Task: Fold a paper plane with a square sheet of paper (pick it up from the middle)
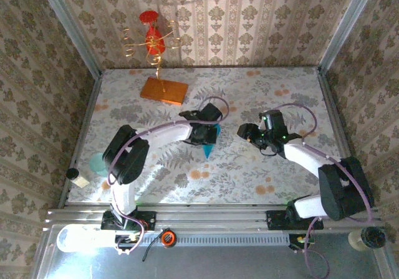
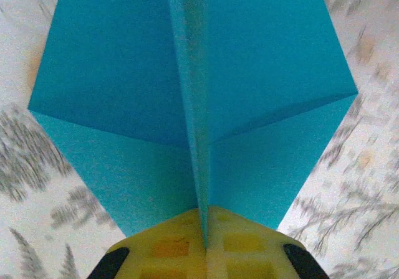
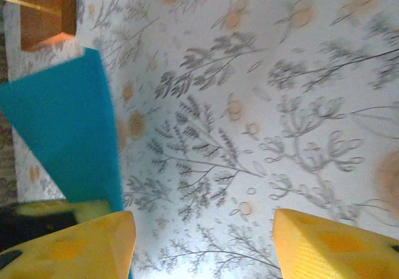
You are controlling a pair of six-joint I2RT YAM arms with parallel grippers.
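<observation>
Last step, I judge: the left gripper (image 2: 206, 240) pinches the paper plane (image 2: 118, 73) by its middle fold; the right gripper (image 3: 204, 241) stands wide, empty; next, lift gently.

so the right gripper (image 3: 202, 232) has its yellow fingers (image 3: 81, 248) spread wide with just flowery table (image 3: 262, 104) between them, blue plane (image 3: 65, 136) just beside one finger at the picture's left, orange slab (image 3: 47, 8) up in the top corner

White arms (image 1: 163, 131) — black joints (image 1: 126, 156), purple cables (image 1: 219, 101).
</observation>
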